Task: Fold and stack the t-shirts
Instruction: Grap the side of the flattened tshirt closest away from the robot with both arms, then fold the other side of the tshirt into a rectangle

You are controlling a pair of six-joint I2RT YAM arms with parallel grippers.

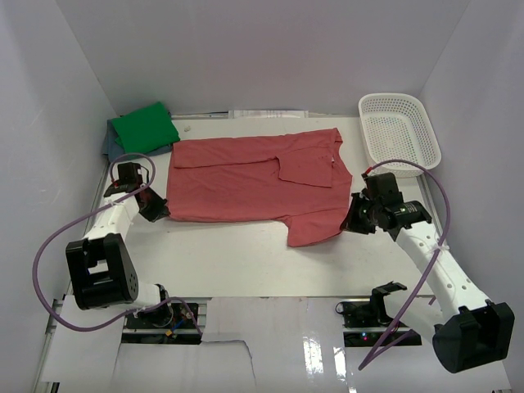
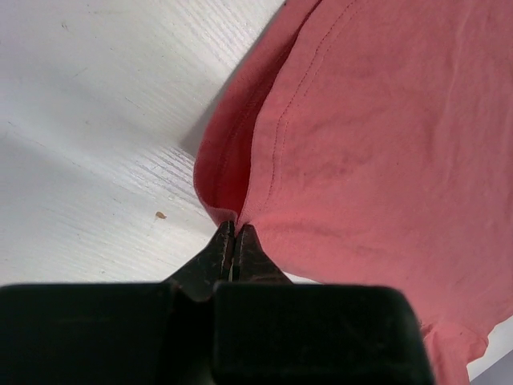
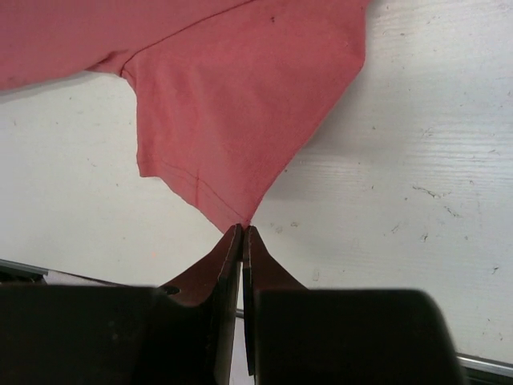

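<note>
The brick-red t-shirt (image 1: 246,180) lies spread across the middle of the table, partly folded, with one sleeve (image 1: 315,225) pointing toward the near edge. My left gripper (image 1: 162,213) is shut on its near left corner; the left wrist view shows the cloth (image 2: 361,144) bunched into the closed tips (image 2: 235,230). My right gripper (image 1: 350,219) is shut on the tip of the right sleeve (image 3: 240,104), which is pinched at the closed fingertips (image 3: 243,231). The green t-shirt (image 1: 144,128) lies folded at the back left on top of the blue-grey one (image 1: 111,144).
A white lattice basket (image 1: 399,127) stands at the back right corner. White walls close in the table (image 1: 246,262) on three sides. Purple cables loop beside both arms.
</note>
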